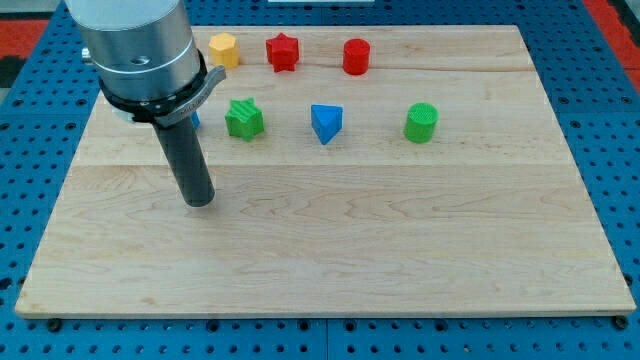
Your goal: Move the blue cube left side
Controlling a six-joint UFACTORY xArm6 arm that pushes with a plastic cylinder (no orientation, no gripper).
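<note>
My tip (200, 199) rests on the wooden board (350, 250) at the view's left, below and left of the green star block (244, 119). Only a thin blue sliver (196, 120) shows beside the rod, just left of the green star; it looks like the blue cube, mostly hidden behind the arm. A blue triangular block (326, 123) lies in the middle of the board, well right of my tip.
Along the view's top stand a yellow hexagonal block (224, 49), a red star block (283, 52) and a red cylinder (356, 56). A green cylinder (422, 123) stands at the right. The arm's metal housing (140, 50) covers the top-left corner.
</note>
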